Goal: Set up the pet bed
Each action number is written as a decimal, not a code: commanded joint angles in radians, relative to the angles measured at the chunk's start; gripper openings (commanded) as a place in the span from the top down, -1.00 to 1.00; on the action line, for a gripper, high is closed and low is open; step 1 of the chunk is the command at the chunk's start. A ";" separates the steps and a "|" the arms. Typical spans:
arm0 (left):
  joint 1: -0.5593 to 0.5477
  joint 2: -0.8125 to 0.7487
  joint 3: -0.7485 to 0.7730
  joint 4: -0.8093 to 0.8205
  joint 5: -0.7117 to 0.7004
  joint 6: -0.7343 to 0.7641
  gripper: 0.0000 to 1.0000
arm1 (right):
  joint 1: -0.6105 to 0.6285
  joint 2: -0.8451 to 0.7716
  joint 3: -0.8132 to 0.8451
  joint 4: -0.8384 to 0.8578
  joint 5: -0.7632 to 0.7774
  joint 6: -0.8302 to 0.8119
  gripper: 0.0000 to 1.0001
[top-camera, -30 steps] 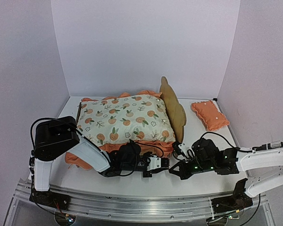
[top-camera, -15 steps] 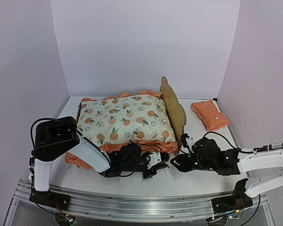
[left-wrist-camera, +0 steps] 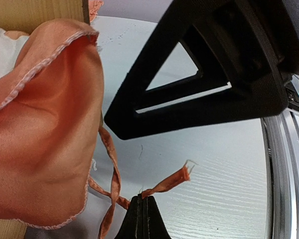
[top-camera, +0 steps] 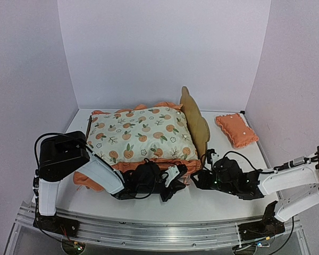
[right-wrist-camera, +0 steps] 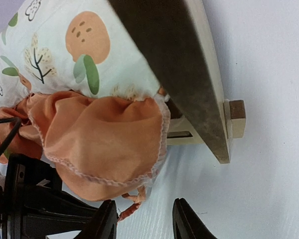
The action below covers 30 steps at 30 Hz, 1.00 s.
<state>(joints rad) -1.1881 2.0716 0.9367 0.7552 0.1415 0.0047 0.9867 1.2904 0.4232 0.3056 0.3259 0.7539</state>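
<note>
text: none legible | labels: none | brands: none | numbers: none | signs: none

Robot lab booth, plain pale panels (top-camera: 165, 48) (on three sides), white table (top-camera: 220, 141), aluminium rail (top-camera: 159, 228)

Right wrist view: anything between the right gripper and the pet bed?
Yes: the mattress pad's orange ruffle hangs over the near corner of the pet bed, directly ahead of the open right gripper. The wooden foot beside it is uncovered.
</note>
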 commanded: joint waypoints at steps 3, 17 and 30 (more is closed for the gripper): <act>0.002 -0.019 0.048 -0.030 -0.083 -0.079 1.00 | -0.002 0.103 0.040 0.116 0.018 0.012 0.22; 0.003 -0.016 0.110 -0.157 -0.269 -0.151 1.00 | -0.003 0.072 -0.007 0.124 0.027 -0.022 1.00; 0.000 0.006 0.172 -0.371 -0.237 -0.284 1.00 | -0.003 0.184 -0.044 0.344 0.049 0.026 0.44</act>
<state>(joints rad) -1.1881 2.0716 1.0767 0.4675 -0.1078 -0.1933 0.9867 1.4007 0.3920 0.4694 0.3285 0.7553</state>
